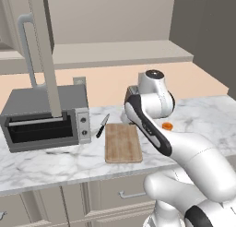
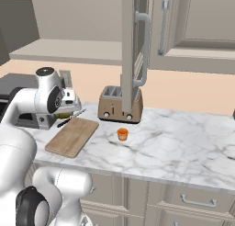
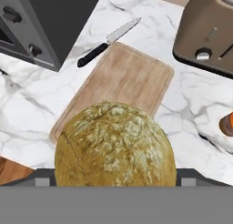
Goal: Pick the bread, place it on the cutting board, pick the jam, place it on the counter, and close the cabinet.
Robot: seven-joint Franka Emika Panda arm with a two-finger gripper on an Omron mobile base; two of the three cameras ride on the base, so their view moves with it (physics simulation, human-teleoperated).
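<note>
The bread (image 3: 115, 145) sits in the hand, above the cutting board (image 3: 119, 84).

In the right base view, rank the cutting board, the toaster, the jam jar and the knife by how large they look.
1. cutting board
2. toaster, close behind the board in apparent area, so this order is unsure
3. knife, long but thin
4. jam jar, smallest

bread (image 3: 114, 145): golden-brown, pale-flecked | cutting board (image 3: 122, 84): light brown, grained | jam (image 2: 122, 134): orange | table (image 2: 183, 142): white, grey-veined | knife (image 3: 108, 41): black handle, silver blade
</note>
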